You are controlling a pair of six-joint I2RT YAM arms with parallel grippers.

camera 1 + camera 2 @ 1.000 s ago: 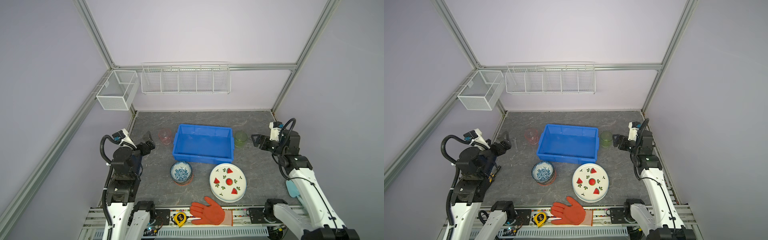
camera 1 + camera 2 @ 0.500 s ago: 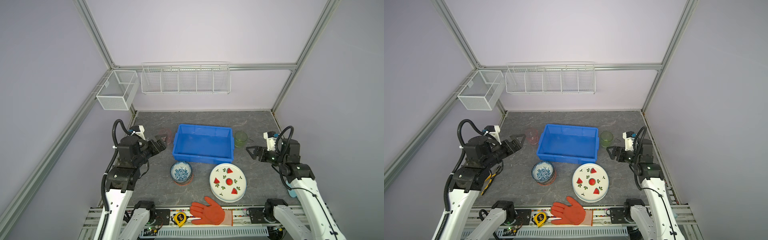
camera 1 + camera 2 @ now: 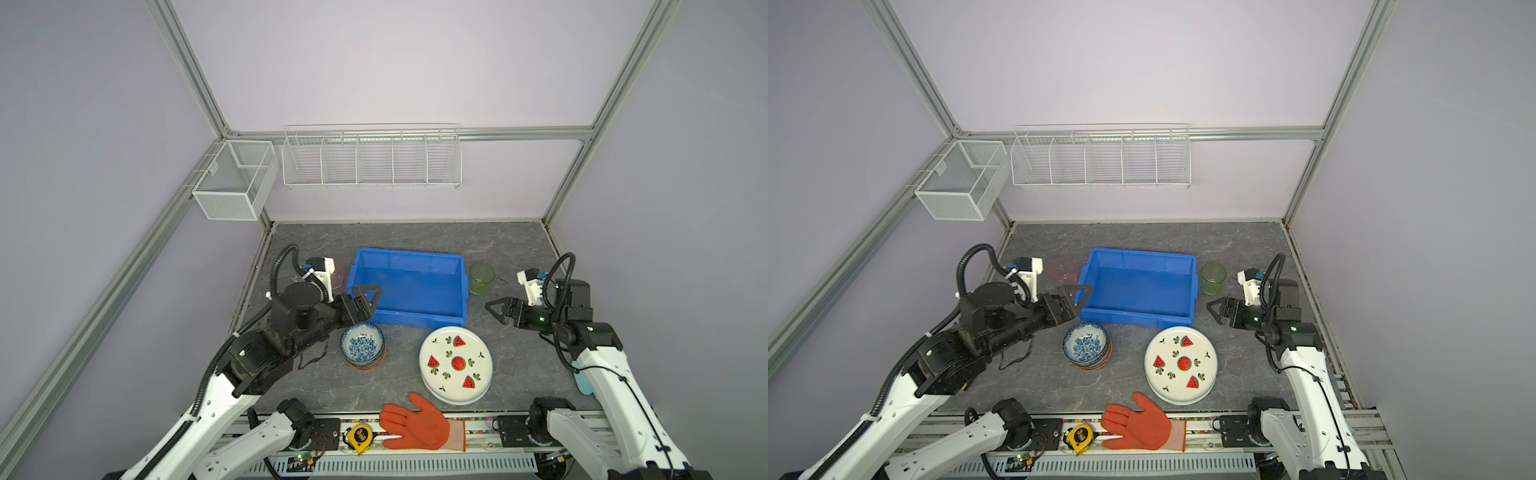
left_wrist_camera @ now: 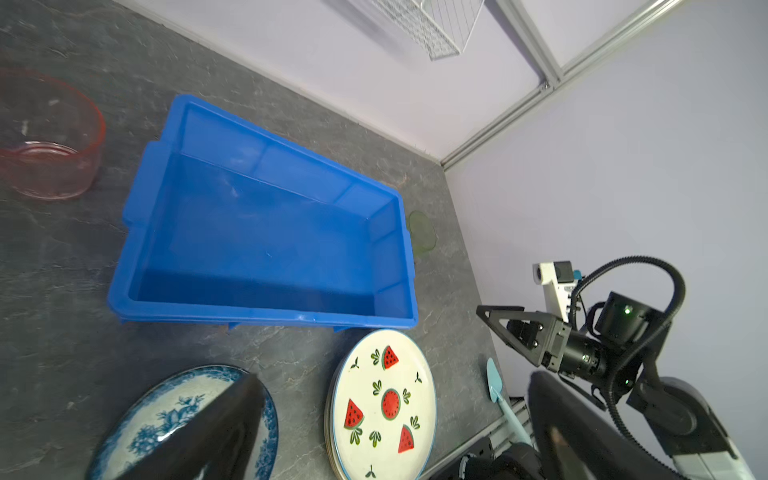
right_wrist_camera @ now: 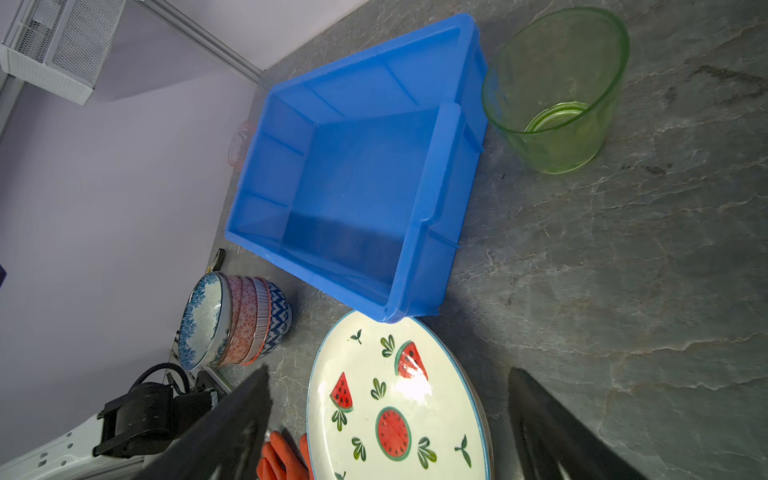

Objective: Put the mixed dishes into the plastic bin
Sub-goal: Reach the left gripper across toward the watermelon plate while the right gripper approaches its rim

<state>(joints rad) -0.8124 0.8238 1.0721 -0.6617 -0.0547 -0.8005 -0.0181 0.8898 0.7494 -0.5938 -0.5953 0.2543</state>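
Glossy rectangular blue bin [image 3: 415, 318] beside translucent round green cup [image 3: 482, 278]; left gripper [image 3: 368, 303] and right gripper [image 3: 496, 312] spread apart, empty.

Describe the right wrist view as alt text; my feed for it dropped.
Open and empty, the right gripper points at the watermelon plate, which shows between its two dark fingers. Beyond the plate sits the blue bin with nothing inside, a green cup beside one end and a stack of patterned bowls near another corner.
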